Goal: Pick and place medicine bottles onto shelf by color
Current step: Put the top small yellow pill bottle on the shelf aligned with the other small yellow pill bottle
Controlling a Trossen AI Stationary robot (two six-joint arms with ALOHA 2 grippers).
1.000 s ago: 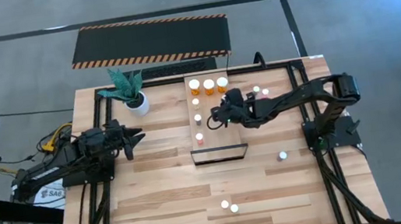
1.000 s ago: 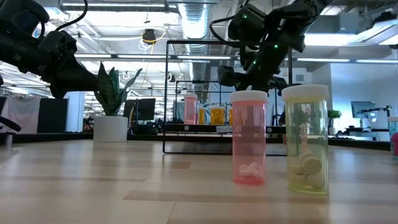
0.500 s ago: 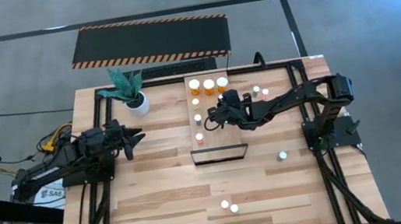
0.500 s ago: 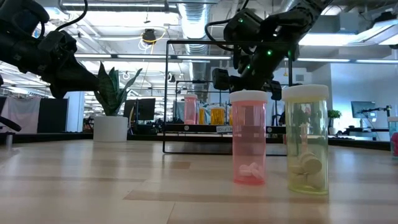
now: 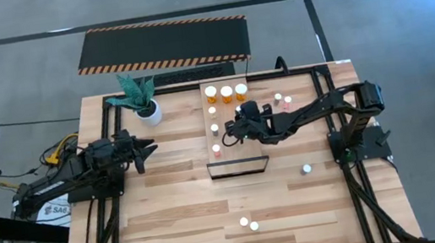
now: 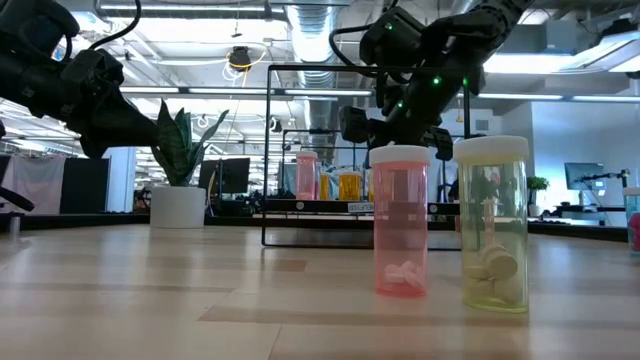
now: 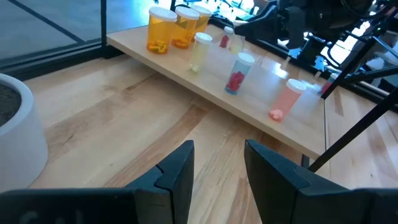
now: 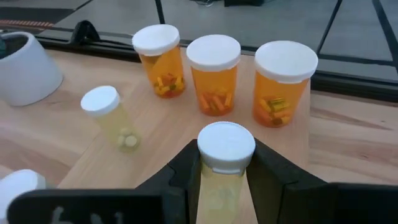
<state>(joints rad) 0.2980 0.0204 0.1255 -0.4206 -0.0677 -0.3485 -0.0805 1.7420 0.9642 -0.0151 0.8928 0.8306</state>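
Nearest the low camera, a pink bottle (image 6: pixel 400 220) and a yellowish bottle (image 6: pixel 491 223) stood upright side by side on the desk (image 6: pixel 150 300), well short of the shelf (image 6: pixel 330 215); the overhead view reduced the pair to two white caps near the desk's front edge. The right wrist view showed what the right gripper (image 8: pixel 225 163) carried: its fingers (image 8: pixel 186 168) were clamped on a yellowish white-capped bottle (image 8: pixel 225 152), held above the shelf (image 8: pixel 174 130) just short of three orange bottles (image 8: pixel 214 73) standing in a row, with another small yellowish bottle (image 8: pixel 112 118) standing to one side. From above, the right arm reached low across from its base to the shelf (image 5: pixel 237 148), the right gripper (image 5: pixel 240 127) over the board's middle. The left wrist view showed the shelf's row of orange, yellowish, red-filled and pink bottles in line. The left gripper (image 7: pixel 217 168), fingers narrowly parted and holding nothing, waited low over the desk, well apart from the shelf, near the white plant pot (image 5: pixel 149 111).
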